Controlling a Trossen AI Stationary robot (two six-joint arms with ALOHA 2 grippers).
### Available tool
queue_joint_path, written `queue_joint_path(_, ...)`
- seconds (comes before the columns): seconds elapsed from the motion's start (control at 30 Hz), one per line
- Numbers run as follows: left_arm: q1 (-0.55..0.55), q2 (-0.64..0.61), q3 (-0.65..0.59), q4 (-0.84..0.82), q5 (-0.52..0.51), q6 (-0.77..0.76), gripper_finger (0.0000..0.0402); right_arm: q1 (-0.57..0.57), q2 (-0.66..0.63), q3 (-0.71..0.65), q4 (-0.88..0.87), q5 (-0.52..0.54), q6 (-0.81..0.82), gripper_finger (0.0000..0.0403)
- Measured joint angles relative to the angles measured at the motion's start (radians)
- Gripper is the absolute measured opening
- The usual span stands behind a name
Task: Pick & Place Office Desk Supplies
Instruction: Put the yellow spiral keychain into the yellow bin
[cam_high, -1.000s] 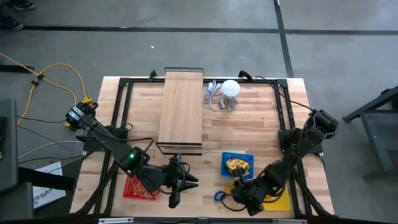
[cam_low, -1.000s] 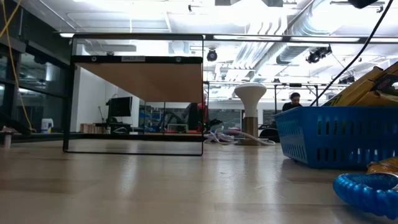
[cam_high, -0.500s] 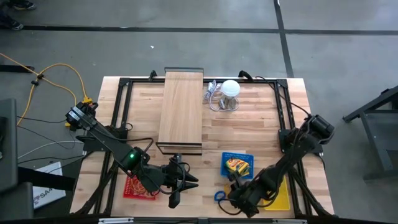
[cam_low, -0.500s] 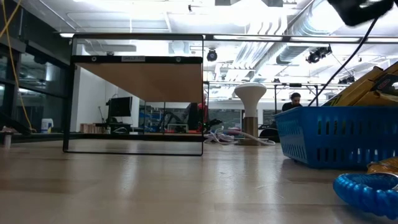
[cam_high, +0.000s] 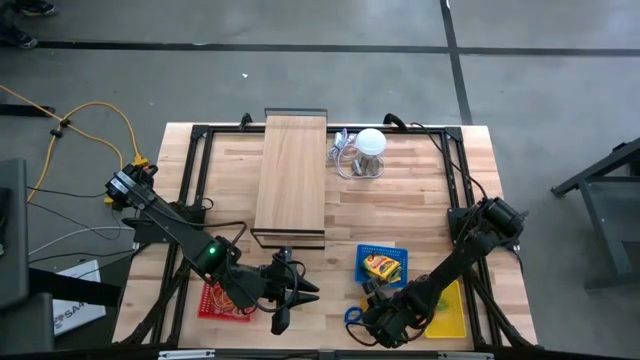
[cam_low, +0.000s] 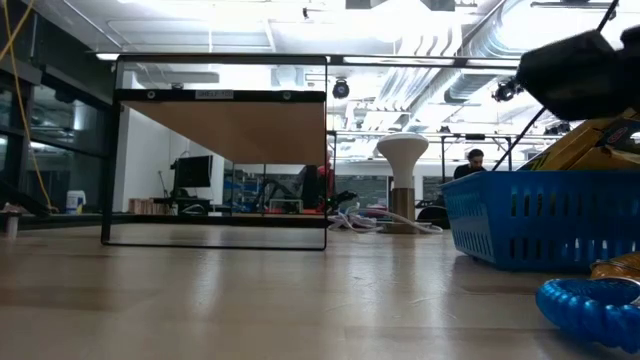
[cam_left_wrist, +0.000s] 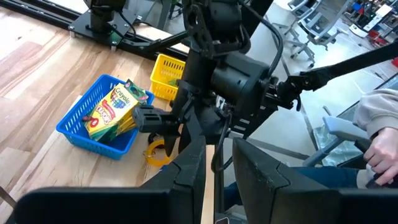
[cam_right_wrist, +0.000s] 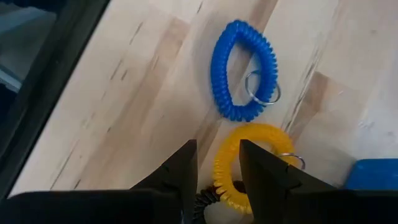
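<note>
Three coiled loop clips lie flat on the wood near the table's front edge: a blue one (cam_right_wrist: 242, 78) with a metal ring, a yellow one (cam_right_wrist: 255, 165) beside the blue basket (cam_high: 382, 252), and a black one. My right gripper (cam_right_wrist: 217, 148) hangs open, tipped steeply down, just above the yellow loop's edge, touching nothing that I can see. The blue loop (cam_high: 352, 316) also shows in the low view (cam_low: 590, 305). A yellow crayon pack (cam_high: 381, 266) lies in the blue basket. My left gripper (cam_high: 298, 300) waits open above the front of the table, pointing toward the right arm.
A yellow basket (cam_high: 452, 310) sits at the front right and a red basket (cam_high: 222, 300) at the front left. A wooden board on a black frame (cam_high: 292, 180) and a white round object with cable (cam_high: 370, 142) stand farther back. A person's sleeve (cam_left_wrist: 379, 118) shows beyond the table.
My right gripper has come down toward the table, closing in over the coiled loops while tipping more steeply downward. Its fingers have kept the same gap. The loops and baskets have not moved.
</note>
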Motion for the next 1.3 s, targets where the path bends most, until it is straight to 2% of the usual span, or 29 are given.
queue_joint_path(0.3,0.0,0.0,0.0,0.0,0.0,0.0,0.0077,-0.009,0.016,0.0,-0.014,0.029,0.014,0.0107)
queue_joint_path(0.57,0.0,0.0,0.0,0.0,0.0,0.0,0.0077,-0.025,0.019,0.0,-0.063,0.016,0.106,0.0107)
queue_joint_path(0.93,0.0,0.0,0.0,0.0,0.0,0.0,0.0077,-0.026,0.019,0.0,-0.059,-0.003,0.108,0.0106)
queue_joint_path(1.3,0.0,0.0,0.0,0.0,0.0,0.0,0.0077,-0.026,0.019,0.0,-0.058,-0.01,0.105,0.0041)
